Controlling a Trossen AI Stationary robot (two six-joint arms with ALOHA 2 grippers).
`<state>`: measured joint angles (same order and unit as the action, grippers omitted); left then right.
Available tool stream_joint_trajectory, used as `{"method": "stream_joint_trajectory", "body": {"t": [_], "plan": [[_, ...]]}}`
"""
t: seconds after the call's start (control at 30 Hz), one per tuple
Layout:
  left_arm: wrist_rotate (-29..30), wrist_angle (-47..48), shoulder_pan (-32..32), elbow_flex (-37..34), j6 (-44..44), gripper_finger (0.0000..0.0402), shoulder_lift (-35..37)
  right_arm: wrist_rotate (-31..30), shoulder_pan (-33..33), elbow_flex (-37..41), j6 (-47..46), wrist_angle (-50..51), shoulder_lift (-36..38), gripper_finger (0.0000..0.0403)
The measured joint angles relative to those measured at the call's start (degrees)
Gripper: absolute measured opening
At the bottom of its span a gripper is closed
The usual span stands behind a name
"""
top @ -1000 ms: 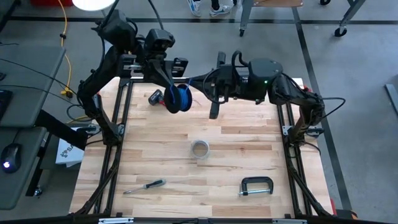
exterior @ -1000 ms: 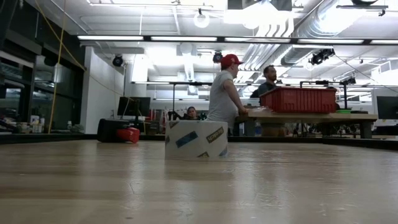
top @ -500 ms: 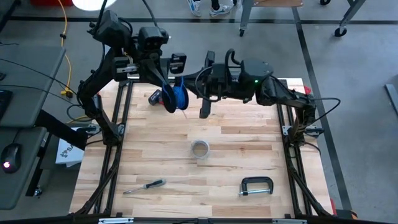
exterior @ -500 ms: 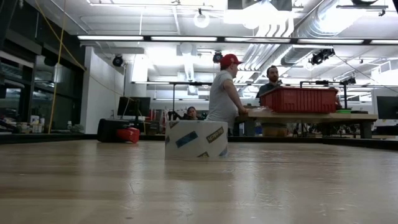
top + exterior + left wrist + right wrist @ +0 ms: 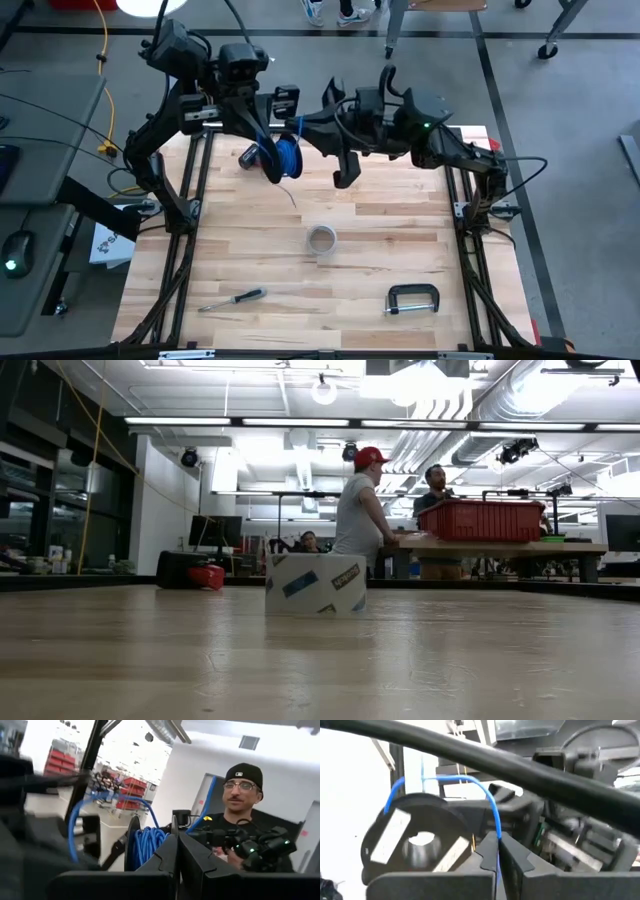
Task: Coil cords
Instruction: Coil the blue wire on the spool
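Note:
A black spool (image 5: 283, 157) wound with the blue cord (image 5: 145, 845) hangs above the table's far left part, at the end of my left gripper (image 5: 270, 150), which is shut on it. A strand of the blue cord (image 5: 492, 815) arcs off the spool (image 5: 415, 840) into my right gripper (image 5: 497, 851). My right gripper (image 5: 302, 125) is shut on that strand just right of the spool. A thin strand end (image 5: 291, 196) dangles below the spool. Neither gripper shows in the low view. My left gripper is shut with its fingers (image 5: 167, 857) on the rim of one of the spool's black flanges (image 5: 173, 826), pinched between them. The spool is lifted clear of the table, its axis about level. The fingers hide the exact place of contact. My right gripper pinches one strand of the blue cord (image 5: 497, 836) between its two fingertips. The fingers come from the table's right, slanting upward. From the pinch the strand rises and curves over to the spool, not drawn straight.
On the table lie a tape roll (image 5: 321, 240) near the middle, a screwdriver (image 5: 232, 298) near left, a C-clamp (image 5: 412, 300) near right and a small dark object (image 5: 249, 154) beside the spool. People stand beyond the far edge (image 5: 242, 785).
My right gripper has tipped upward and rolled, and has drawn a little toward the table's far left, closer to the spool, still shut on the blue strand. My left gripper has rolled slightly with the spool, which stays lifted.

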<state>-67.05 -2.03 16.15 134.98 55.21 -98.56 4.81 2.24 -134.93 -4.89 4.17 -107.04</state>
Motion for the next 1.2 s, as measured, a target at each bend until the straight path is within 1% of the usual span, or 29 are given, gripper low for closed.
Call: {"method": "stream_joint_trajectory", "body": {"t": [0.13, 0.2, 0.3, 0.47, 0.53, 0.6, 0.7, 0.77, 0.93, 1.03, 1.2], "plan": [[0.1, -1.2, 0.0, 0.0, -1.3, 0.0005, 0.0, 0.5, 0.0, 0.0, -2.2, -0.1, -0.9, 0.0], [0.1, -1.0, 0.0, 0.0, -0.4, 0.0005, -0.1, 2.1, -0.6, 0.0, -4.8, -0.8, -1.7, 0.0], [0.1, -1.0, 0.1, 0.0, 3.1, 0.0005, -0.8, 4.7, -1.4, 0.0, -9.3, -2.2, -2.4, 0.0], [1.3, -1.4, 0.9, 0.0, 11.0, 0.0005, -0.9, 4.7, -1.9, 0.0, -13.3, -2.2, -2.6, 0.0], [-0.1, -1.4, 0.9, 0.0, 17.0, 0.0005, -0.9, 5.2, -2.4, 0.0, -16.6, -1.6, -2.5, 0.0], [-0.6, -1.4, 0.6, 0.0, 19.0, 0.0005, -1.0, 5.3, -2.6, 0.0, -18.4, -1.0, -2.7, 0.0], [-0.8, -1.4, 0.3, 0.0, 17.3, 0.0005, -1.1, 5.5, -2.5, 0.0, -18.4, -1.5, -3.4, 0.0], [0.9, -3.2, 0.6, 0.0, 14.5, 0.0005, -1.1, 6.3, -2.2, 0.0, -18.9, -1.7, -3.9, 0.0], [2.9, -10.3, 1.2, 0.0, 13.1, 0.0005, -1.2, 6.9, -1.5, 0.0, -20.2, -2.0, -6.2, 0.0], [4.3, -13.3, 1.9, 0.0, 10.4, 0.0005, -1.2, 7.5, -1.4, -0.1, -20.2, -2.4, -6.3, 0.0], [4.4, -17.6, 4.0, 0.0, 6.4, 0.0005, -0.9, 7.6, -1.1, -0.1, -20.6, -2.6, -6.6, 0.0]]}}
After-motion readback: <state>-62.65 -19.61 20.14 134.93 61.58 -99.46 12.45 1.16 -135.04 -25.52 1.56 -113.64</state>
